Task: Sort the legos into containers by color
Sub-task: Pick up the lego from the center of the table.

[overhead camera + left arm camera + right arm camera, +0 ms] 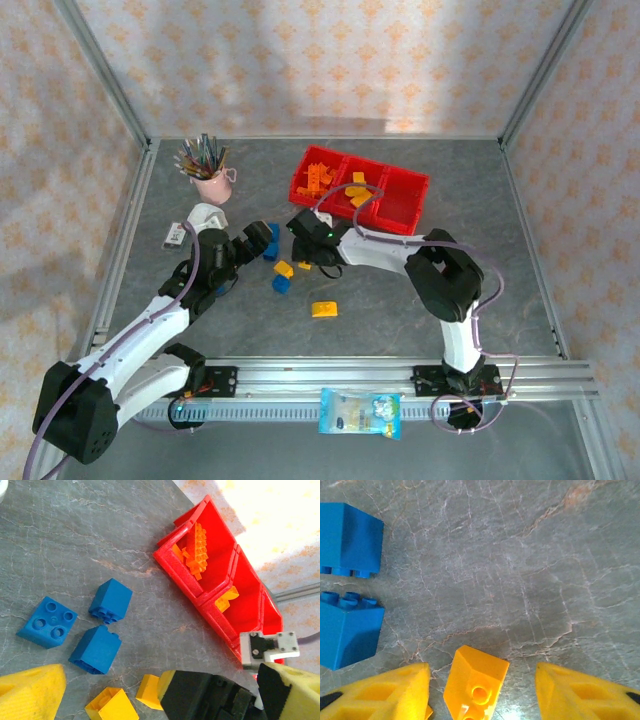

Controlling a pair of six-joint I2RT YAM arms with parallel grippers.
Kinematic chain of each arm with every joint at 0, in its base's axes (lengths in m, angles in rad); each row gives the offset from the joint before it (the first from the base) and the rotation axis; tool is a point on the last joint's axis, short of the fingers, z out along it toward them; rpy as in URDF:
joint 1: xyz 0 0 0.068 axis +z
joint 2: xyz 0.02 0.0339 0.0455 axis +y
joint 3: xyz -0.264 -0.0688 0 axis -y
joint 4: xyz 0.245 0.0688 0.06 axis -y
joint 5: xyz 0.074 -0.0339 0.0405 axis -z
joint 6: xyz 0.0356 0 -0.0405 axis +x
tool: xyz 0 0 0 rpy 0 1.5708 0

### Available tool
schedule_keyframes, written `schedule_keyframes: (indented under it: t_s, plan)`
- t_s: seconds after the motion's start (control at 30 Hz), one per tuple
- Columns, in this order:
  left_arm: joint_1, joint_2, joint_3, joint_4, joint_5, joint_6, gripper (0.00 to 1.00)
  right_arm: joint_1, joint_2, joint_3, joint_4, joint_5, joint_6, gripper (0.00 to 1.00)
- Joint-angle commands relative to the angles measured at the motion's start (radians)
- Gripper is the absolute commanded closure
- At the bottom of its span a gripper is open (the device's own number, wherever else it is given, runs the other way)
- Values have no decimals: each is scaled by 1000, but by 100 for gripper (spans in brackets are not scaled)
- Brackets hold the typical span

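Right pincer (481, 667) open astride yellow brick (475, 687), bottom centre. Brick skewed, off-centre: closing may spin it out. Left pincer (162, 675) wide open, close by: collision risk.

A pink cup (212, 186) of pencils (203, 156) stands at eleven o'clock on the grey table (400, 300); a blue packet (360, 414), perhaps snacks, lies at six.

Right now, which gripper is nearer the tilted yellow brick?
Right. The right gripper stands open around the yellow brick; the left gripper is farther left, by the blue bricks.
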Motion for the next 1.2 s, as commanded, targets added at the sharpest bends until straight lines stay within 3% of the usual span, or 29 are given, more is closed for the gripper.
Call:
schedule_keyframes:
  t_s: [0.0, 0.23, 0.57, 0.9, 1.17]
  plan:
    - [11, 8, 0, -5, -2, -16, 1, 17, 24, -19, 1, 22, 15, 47]
    - [11, 24, 1, 12, 12, -19, 1, 21, 71, -19, 7, 7, 2, 57]
    - [11, 22, 0, 10, 15, -19, 1, 20, 22, -39, -8, 60, -22, 72]
    - [11, 29, 28, 5, 35, -11, 1, -27, -76, -41, -18, 47, -51, 79]
    - [0, 103, 68, 47, 106, 11, 1, -128, -174, -27, -43, 41, -101, 79]
